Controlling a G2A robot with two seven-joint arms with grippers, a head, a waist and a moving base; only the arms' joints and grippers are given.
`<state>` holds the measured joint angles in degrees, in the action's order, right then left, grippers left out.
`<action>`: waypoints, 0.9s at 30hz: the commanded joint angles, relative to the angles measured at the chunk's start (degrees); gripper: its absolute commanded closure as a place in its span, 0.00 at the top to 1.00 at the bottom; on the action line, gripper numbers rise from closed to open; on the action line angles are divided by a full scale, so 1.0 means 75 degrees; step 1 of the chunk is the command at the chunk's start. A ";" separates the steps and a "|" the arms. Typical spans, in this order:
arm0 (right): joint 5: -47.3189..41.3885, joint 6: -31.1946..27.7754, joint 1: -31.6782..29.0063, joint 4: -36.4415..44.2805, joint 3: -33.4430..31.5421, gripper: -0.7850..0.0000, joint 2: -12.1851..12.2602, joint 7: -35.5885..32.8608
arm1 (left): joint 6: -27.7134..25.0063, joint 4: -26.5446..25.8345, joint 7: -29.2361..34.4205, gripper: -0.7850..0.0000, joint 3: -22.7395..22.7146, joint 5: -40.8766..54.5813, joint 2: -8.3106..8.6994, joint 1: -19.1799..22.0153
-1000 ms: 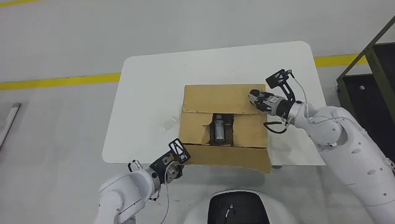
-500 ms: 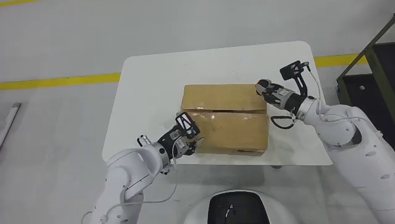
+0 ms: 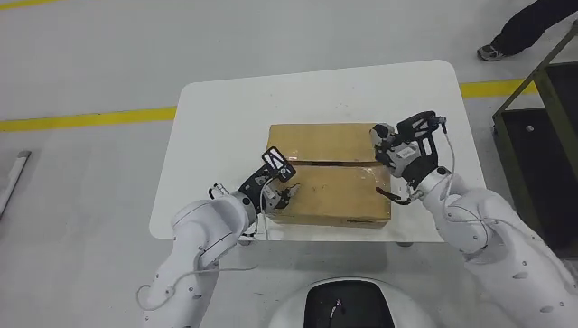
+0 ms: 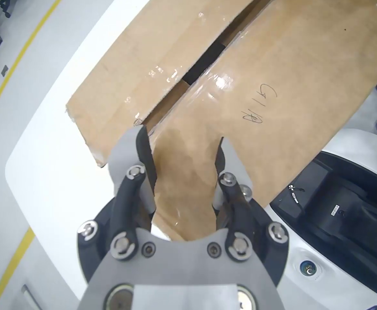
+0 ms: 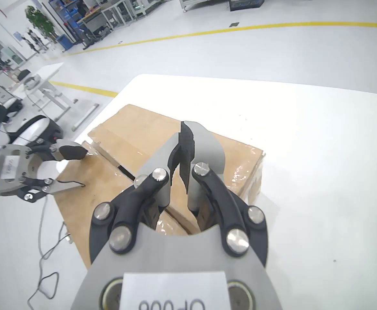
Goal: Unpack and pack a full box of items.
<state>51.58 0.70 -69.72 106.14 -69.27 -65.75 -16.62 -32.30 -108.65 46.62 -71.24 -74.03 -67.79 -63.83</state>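
"Two flaps folded down on the cardboard box (image 3: 330,173), mid-tabletop (image 3: 226,120). Packed and closed, by the look?"
"Nearly. Shows a dark gap along the seam (image 4: 201,69), so probably wants pressing flat."
"Running which way?"
"Along the box's long axis, from one tool's end across to the other's."
"And the left tool (image 4: 181,137)?"
"Half open, gripping nothing, over the near flap (image 4: 288,49) at its end, one fingertip right at the seam. Touching the card or just above, impossible to tell."
"And the right tool (image 5: 187,143)?"
"Pinched shut on nothing, above the opposite end, by the far flap (image 3: 316,138) corner, near the seam."
"Nearer the gap?"
"Left, probably. Likely calls for pushing down at both ends, with the seam lying straight between."
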 commanded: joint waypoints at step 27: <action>0.0966 0.0691 0.0524 -0.0986 0.0980 0.00 -0.0410 0.0155 | 0.2156 -0.0388 0.0434 0.00 -0.1142 -0.1325 0.0180 -0.1853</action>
<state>58.66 5.89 -65.77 98.71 -61.83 -68.79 -15.41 -15.82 -112.51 49.92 -81.14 -84.61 -66.31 -78.44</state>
